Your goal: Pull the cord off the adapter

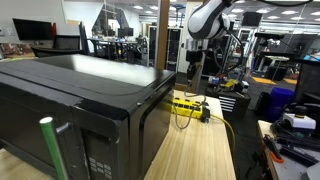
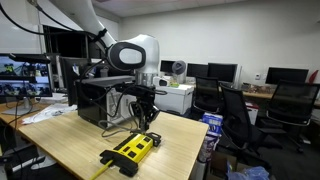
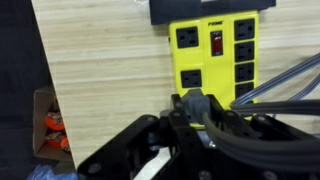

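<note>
The adapter [image 1: 190,105] lies flat on the wooden table [image 1: 200,150], just beside the black microwave [image 1: 80,100]. In both exterior views the gripper [image 2: 145,122] hangs above the end of the adapter [image 2: 130,150] that is nearer to the microwave, pointing down. It seems a little apart from the adapter, not touching it.

In the wrist view the adapter [image 3: 215,50] fills the upper part of the picture, with two rows of dark sockets and a red switch between them. A black plug [image 3: 193,100] hangs above the adapter, at the edge closest to the gripper [image 3: 190,125]. Dark cords [image 3: 280,85] run away from there to the side.

The fingers [image 3: 135,132] seem to stand apart, one on each side of the plug. They seem to hold something, though their tips are dark and mix with the cords, so this is not fully sure.
</note>
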Controlling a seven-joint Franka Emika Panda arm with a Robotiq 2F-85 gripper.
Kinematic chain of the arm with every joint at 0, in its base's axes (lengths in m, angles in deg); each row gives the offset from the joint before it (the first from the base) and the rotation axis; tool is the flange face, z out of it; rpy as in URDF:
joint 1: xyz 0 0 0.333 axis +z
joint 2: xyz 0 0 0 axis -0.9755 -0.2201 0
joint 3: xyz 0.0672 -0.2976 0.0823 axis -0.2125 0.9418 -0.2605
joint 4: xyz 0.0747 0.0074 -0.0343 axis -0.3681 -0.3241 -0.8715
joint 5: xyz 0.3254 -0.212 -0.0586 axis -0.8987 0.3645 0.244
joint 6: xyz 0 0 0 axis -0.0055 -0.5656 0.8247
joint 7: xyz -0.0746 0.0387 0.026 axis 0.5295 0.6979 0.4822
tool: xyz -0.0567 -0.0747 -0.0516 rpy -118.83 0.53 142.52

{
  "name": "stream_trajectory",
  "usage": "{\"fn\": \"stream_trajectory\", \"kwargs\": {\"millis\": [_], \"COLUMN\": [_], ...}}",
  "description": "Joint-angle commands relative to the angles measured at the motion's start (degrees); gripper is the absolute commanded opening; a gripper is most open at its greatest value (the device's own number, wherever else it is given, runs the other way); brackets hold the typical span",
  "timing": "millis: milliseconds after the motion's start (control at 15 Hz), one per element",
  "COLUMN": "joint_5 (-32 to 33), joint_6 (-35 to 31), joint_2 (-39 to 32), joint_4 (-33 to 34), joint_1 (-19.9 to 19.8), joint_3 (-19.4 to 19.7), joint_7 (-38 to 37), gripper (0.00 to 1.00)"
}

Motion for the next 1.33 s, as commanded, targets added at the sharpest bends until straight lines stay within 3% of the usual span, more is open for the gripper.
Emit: {"fn": "stream_trajectory", "kwargs": {"millis": [0,400,467,533,933,1133,1200,1267], "joint_5": [-0.9,-10.1,-10.4,-10.8,-12.5,-17.1,-17.8,-17.3], "joint_6": [-5.5,-4.0,-3.9,-5.1,-10.1,-16.2,-16.1,-11.9], "joint_2": [1.6,7.4,7.8,8.1,11.8,13.7,14.2,14.9], "joint_4": [-0.2,6.4,8.2,9.3,8.4,5.4,4.8,4.7], "joint_1": [0.1,1.7,2.6,3.3,5.7,6.0,6.1,6.2], "joint_3": [-0.4,-5.0,-5.0,-5.0,-4.4,-4.8,-4.7,-4.3], "joint_7": [1.3,2.2,1.6,1.9,4.0,7.0,7.7,8.0], "gripper": [0.07,0.07,0.52,0.55,0.95,1.00,1.00,1.00]}}
